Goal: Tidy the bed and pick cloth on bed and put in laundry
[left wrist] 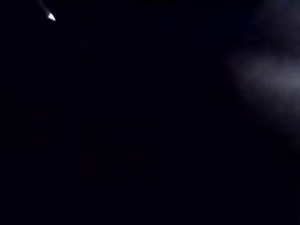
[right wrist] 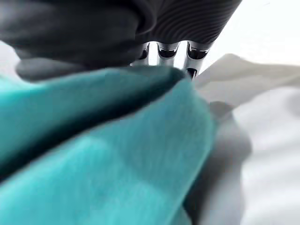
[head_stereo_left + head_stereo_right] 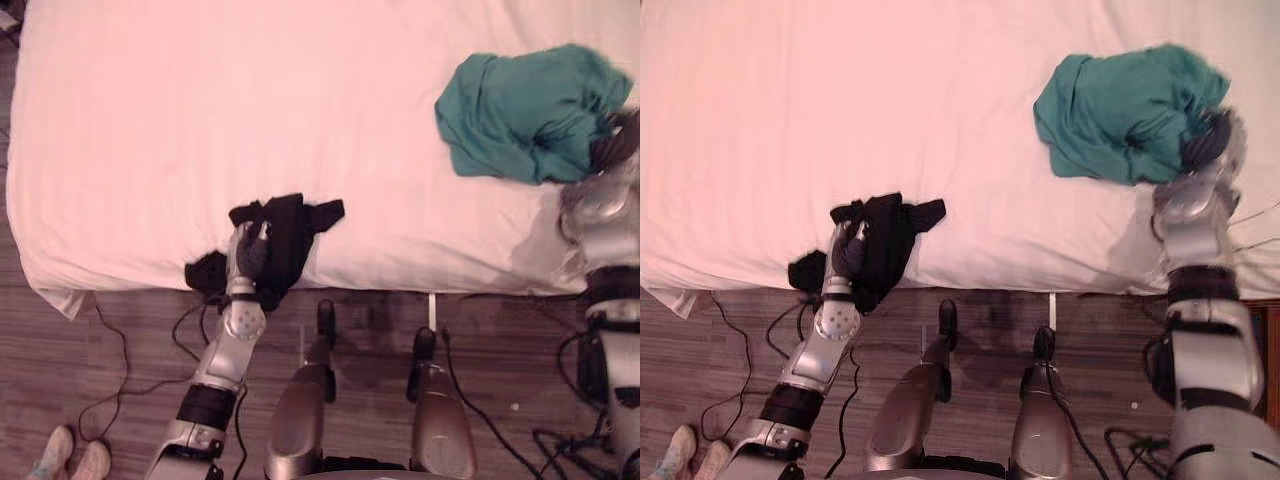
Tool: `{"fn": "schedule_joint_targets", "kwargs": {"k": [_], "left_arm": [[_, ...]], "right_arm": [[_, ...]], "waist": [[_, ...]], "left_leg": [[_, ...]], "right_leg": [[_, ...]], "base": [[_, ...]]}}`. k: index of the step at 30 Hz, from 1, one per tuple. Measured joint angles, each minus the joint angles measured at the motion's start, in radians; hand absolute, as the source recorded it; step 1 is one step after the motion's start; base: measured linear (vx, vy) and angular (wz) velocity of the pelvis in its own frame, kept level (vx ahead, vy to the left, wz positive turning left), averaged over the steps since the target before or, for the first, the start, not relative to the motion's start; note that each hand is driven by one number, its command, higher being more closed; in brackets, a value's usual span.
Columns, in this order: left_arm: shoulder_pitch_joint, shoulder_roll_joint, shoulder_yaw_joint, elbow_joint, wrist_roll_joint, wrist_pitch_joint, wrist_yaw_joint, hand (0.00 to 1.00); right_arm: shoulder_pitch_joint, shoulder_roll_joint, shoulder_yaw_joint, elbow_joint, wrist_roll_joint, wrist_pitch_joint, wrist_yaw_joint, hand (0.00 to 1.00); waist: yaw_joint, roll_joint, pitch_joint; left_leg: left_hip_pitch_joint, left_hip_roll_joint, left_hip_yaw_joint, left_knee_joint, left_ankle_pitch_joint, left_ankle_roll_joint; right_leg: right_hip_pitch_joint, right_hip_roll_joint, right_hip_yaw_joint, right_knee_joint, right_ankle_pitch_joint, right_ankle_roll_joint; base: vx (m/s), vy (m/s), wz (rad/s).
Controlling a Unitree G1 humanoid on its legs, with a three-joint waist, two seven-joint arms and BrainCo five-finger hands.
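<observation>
Lying crumpled toward the right side of the white bed [image 3: 200, 120], the teal cloth [image 3: 530, 110] touches the right hand [image 3: 1208, 142]; whether that hand grips it cannot be told. At the bed's near edge the left hand [image 3: 248, 250] sits in a black cloth [image 3: 290, 230], its grip equally unclear. Dark wood floor [image 3: 60, 350] lies below, with a person's shoes [image 3: 70, 455] on it.

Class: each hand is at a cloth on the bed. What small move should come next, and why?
Probably close the right hand further to be sure of a hold. The right hand is pressed into the teal cloth, and the left hand lies on the black cloth at the bed's near edge. Whether either hand grips its cloth cannot be told.
</observation>
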Motion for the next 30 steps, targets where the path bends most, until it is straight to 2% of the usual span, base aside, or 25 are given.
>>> {"fn": "schedule_joint_targets", "kwargs": {"k": [1, 2, 3, 5, 6, 8, 11, 16, 18, 20, 22, 24, 26, 27, 28, 29, 30], "left_arm": [[0.017, 0.000, 0.005, 0.005, 0.000, 0.006, -0.005, 1.00], [0.063, 0.000, 0.027, 0.005, -0.004, 0.024, -0.025, 1.00], [0.088, 0.001, 0.037, 0.009, -0.010, 0.033, -0.030, 1.00], [0.149, 0.002, 0.066, 0.032, -0.010, 0.052, -0.065, 1.00], [0.155, 0.002, 0.068, 0.037, -0.010, 0.058, -0.070, 1.00], [0.191, -0.005, 0.067, 0.060, -0.010, 0.072, -0.102, 1.00], [0.224, -0.021, 0.067, 0.065, -0.009, 0.079, -0.134, 1.00], [0.273, -0.039, 0.073, 0.065, -0.011, 0.082, -0.138, 1.00], [0.294, -0.078, 0.113, 0.065, -0.033, 0.087, -0.145, 1.00], [0.321, -0.107, 0.137, 0.065, -0.071, 0.087, -0.144, 1.00], [0.355, -0.127, 0.145, 0.064, -0.105, 0.087, -0.131, 1.00], [0.400, -0.156, 0.146, 0.061, -0.154, 0.086, -0.114, 1.00], [0.417, -0.175, 0.146, 0.060, -0.191, 0.083, -0.096, 1.00], [0.424, -0.185, 0.147, 0.059, -0.198, 0.081, -0.092, 1.00], [0.422, -0.203, 0.146, 0.046, -0.224, 0.073, -0.080, 1.00], [0.417, -0.215, 0.143, 0.027, -0.245, 0.072, -0.073, 1.00], [0.397, -0.224, 0.138, 0.026, -0.268, 0.071, -0.064, 1.00]], "right_arm": [[0.037, 0.028, -0.008, -0.030, 0.009, -0.003, 0.001, 1.00], [0.114, 0.103, -0.024, -0.092, 0.038, -0.014, 0.007, 1.00], [0.161, 0.149, -0.023, -0.120, 0.056, -0.019, 0.014, 1.00], [0.337, 0.300, -0.023, -0.191, 0.109, -0.043, 0.033, 1.00], [0.376, 0.326, -0.024, -0.206, 0.117, -0.045, 0.040, 1.00], [0.502, 0.390, -0.026, -0.250, 0.160, -0.055, 0.070, 1.00], [0.603, 0.426, -0.061, -0.300, 0.206, -0.061, 0.092, 1.00], [0.729, 0.496, -0.099, -0.363, 0.313, -0.070, 0.121, 1.00], [0.795, 0.539, -0.096, -0.367, 0.382, -0.101, 0.154, 1.00], [0.854, 0.573, -0.085, -0.367, 0.452, -0.104, 0.181, 1.00], [0.908, 0.589, -0.028, -0.367, 0.495, -0.109, 0.202, 1.00], [0.949, 0.590, 0.069, -0.358, 0.507, -0.110, 0.224, 1.00], [0.948, 0.589, 0.109, -0.344, 0.506, -0.116, 0.238, 1.00], [0.947, 0.591, 0.126, -0.342, 0.506, -0.120, 0.241, 1.00], [0.940, 0.592, 0.145, -0.331, 0.495, -0.134, 0.237, 1.00], [0.932, 0.591, 0.148, -0.323, 0.487, -0.138, 0.230, 1.00], [0.929, 0.593, 0.145, -0.323, 0.472, -0.141, 0.212, 1.00]], "waist": [[-0.002, -0.010, -0.005], [-0.001, -0.042, -0.029], [0.000, -0.058, -0.046], [-0.003, -0.107, -0.106], [-0.002, -0.116, -0.113], [-0.004, -0.135, -0.176], [-0.011, -0.140, -0.220], [-0.033, -0.153, -0.264], [-0.033, -0.151, -0.281], [-0.033, -0.144, -0.297], [-0.035, -0.137, -0.302], [-0.033, -0.130, -0.311], [-0.027, -0.126, -0.322], [-0.026, -0.121, -0.325], [-0.027, -0.115, -0.330], [-0.028, -0.109, -0.334], [-0.025, -0.110, -0.334]], "left_leg": [[0.010, 0.003, 0.009, 0.000, -0.001, 0.000], [0.032, 0.006, 0.032, -0.001, -0.007, -0.007], [0.043, 0.013, 0.047, -0.001, -0.017, -0.017], [0.081, 0.031, 0.080, -0.001, -0.040, -0.018], [0.095, 0.033, 0.088, -0.001, -0.044, -0.018], [0.118, 0.032, 0.116, -0.006, -0.056, -0.015], [0.149, 0.030, 0.129, -0.007, -0.073, -0.016], [0.166, 0.029, 0.133, -0.007, -0.074, -0.014], [0.175, 0.029, 0.144, -0.007, -0.076, -0.012], [0.183, 0.029, 0.146, -0.007, -0.079, -0.011], [0.197, 0.030, 0.149, -0.007, -0.084, -0.011], [0.204, 0.029, 0.148, -0.007, -0.087, -0.012], [0.180, 0.029, 0.130, -0.007, -0.091, -0.016], [0.167, 0.029, 0.109, -0.006, -0.088, -0.019], [0.127, 0.024, 0.054, -0.007, -0.079, -0.025], [0.087, 0.032, 0.074, -0.007, -0.097, -0.001], [0.060, 0.035, 0.145, -0.003, -0.146, 0.072]], "right_leg": [[0.009, 0.001, 0.003, -0.004, 0.000, 0.000], [0.022, 0.008, 0.023, -0.014, -0.002, -0.003], [0.031, 0.016, 0.032, -0.023, -0.004, -0.007], [0.057, 0.036, 0.061, -0.039, -0.004, -0.008], [0.067, 0.038, 0.068, -0.040, -0.004, -0.009], [0.081, 0.038, 0.090, -0.057, -0.004, -0.008], [0.126, 0.037, 0.105, -0.100, 0.017, 0.001], [0.165, 0.035, 0.105, -0.147, 0.042, 0.003], [0.173, 0.036, 0.111, -0.161, 0.046, 0.004], [0.187, 0.036, 0.111, -0.175, 0.046, 0.004], [0.203, 0.036, 0.112, -0.181, 0.047, 0.006], [0.213, 0.036, 0.109, -0.190, 0.047, 0.006], [0.212, 0.036, 0.093, -0.194, 0.050, 0.007], [0.212, 0.035, 0.071, -0.193, 0.050, 0.007], [0.213, 0.030, -0.003, -0.184, 0.051, 0.006], [0.221, 0.022, -0.100, -0.177, 0.048, 0.002], [0.243, 0.000, -0.210, -0.181, 0.048, 0.001]], "base": [[0.00, -0.046, -0.30], [0.01, -0.051, -0.40], [0.01, -0.055, -0.53], [0.03, -0.051, -0.44], [0.00, -0.038, -0.36], [-0.02, -0.002, -0.30], [-0.01, 0.033, -0.16], [0.00, 0.017, -0.03], [0.00, 0.011, -0.12], [0.03, 0.006, -0.05], [0.03, 0.005, -0.04], [0.01, 0.004, -0.02], [-0.02, -0.005, 0.20], [-0.03, -0.015, 0.96], [-0.02, -0.014, 1.69], [-0.02, -0.020, 2.48], [0.01, -0.012, 3.18]]}}
